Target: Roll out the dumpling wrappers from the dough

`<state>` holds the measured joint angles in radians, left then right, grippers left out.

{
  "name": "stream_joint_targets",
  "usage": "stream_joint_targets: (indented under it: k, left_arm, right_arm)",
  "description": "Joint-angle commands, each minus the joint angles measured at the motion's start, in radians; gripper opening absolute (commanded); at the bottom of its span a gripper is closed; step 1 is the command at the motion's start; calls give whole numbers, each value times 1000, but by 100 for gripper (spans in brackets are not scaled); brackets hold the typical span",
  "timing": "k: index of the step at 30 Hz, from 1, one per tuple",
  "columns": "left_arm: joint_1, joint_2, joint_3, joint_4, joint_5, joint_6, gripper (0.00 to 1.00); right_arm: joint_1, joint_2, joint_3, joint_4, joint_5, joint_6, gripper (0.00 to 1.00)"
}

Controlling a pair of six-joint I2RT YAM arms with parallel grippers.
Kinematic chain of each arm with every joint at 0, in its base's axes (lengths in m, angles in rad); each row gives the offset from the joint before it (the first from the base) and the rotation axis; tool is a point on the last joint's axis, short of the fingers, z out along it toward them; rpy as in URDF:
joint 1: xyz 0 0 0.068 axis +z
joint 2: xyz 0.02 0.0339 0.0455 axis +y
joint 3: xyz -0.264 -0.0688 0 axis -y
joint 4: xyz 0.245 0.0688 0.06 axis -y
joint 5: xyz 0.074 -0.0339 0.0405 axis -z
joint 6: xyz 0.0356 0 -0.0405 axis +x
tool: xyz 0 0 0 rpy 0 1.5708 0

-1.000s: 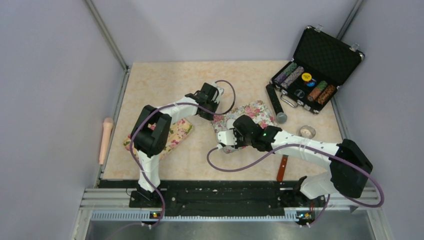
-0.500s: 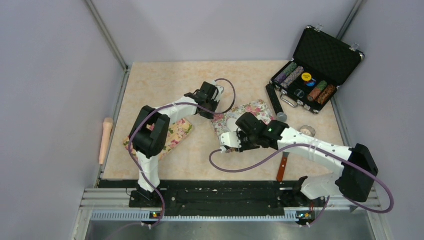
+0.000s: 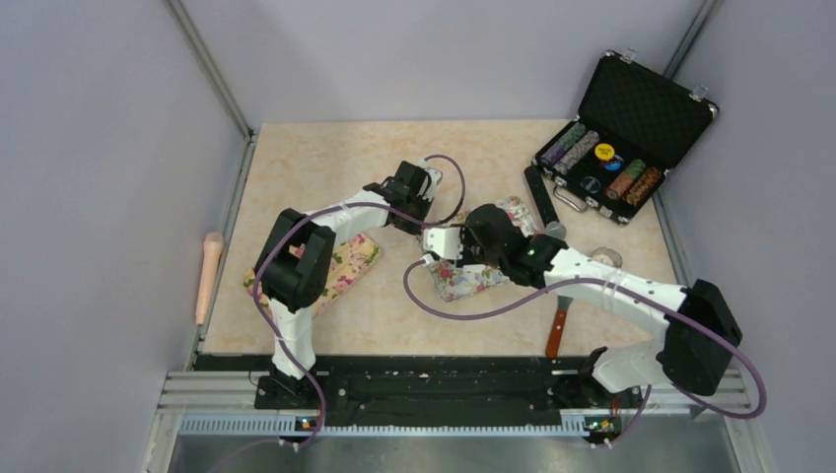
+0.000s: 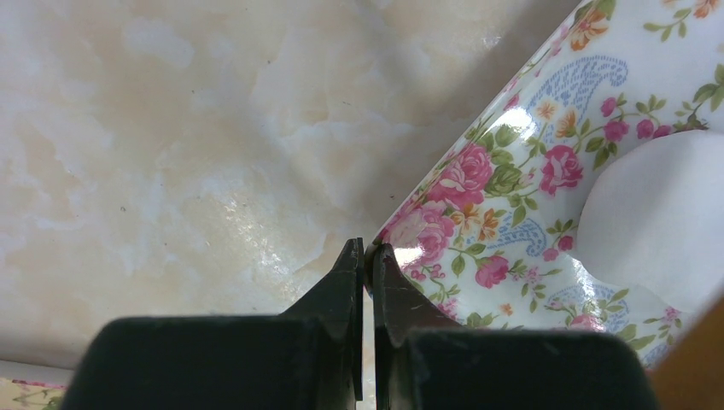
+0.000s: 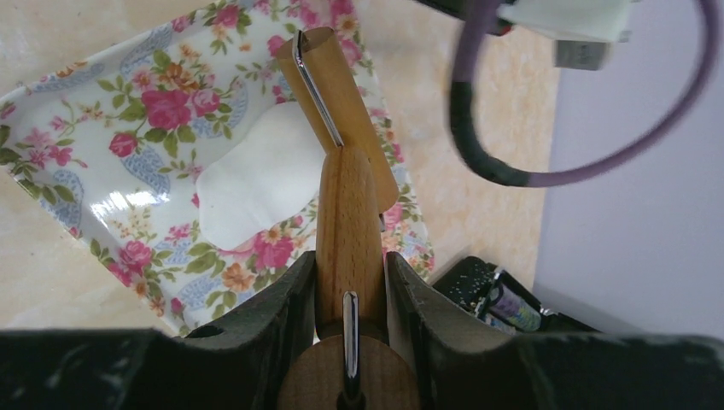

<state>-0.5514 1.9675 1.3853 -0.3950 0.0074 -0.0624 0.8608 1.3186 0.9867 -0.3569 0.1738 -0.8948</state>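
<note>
A flattened white sheet of dough [image 5: 256, 175] lies on the floral mat [image 5: 128, 128]; it also shows as dough [image 4: 657, 218] in the left wrist view. My right gripper [image 5: 350, 260] is shut on the wooden handle of a small roller [image 5: 346, 213], whose barrel is held up above the mat. My left gripper [image 4: 365, 252] is shut on the corner of the floral mat [image 4: 504, 196]. From above, the left gripper [image 3: 422, 225] pins the mat's far-left corner and the right gripper [image 3: 455, 244] hovers over the mat [image 3: 468, 281], hiding the dough. Round dumpling wrappers are out of view.
A second floral mat [image 3: 347, 261] lies under the left arm. A wooden rolling pin [image 3: 209, 276] rests beyond the left rail. An open black case of chips [image 3: 616, 138], a black bar [image 3: 540, 195], a metal ring [image 3: 603, 259] and a brown-handled tool [image 3: 557, 330] sit right.
My right arm has carried the roller from the mat's near edge toward its far-left part. The left gripper has stayed on the mat corner.
</note>
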Motion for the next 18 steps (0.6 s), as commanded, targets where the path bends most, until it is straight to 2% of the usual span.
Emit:
stream_joint_targets:
  k: [1,4,13,18]
  left_arm:
    - [-3,-39,12,35,-13,27,0]
    - [-3,-38,14,35,-13,26,0]
    - [-4,-44,17,38,-13,24,0]
    - [-3,-47,14,39,-12,25,0]
  right_arm:
    - [-14,87,-62,155,25,-21,0]
    - [-13,133,-81,118,13,-18,0]
    - [-5,156,-94,-189,-104,-46,0]
    - [17,156,-102,-305,-128,-52,0]
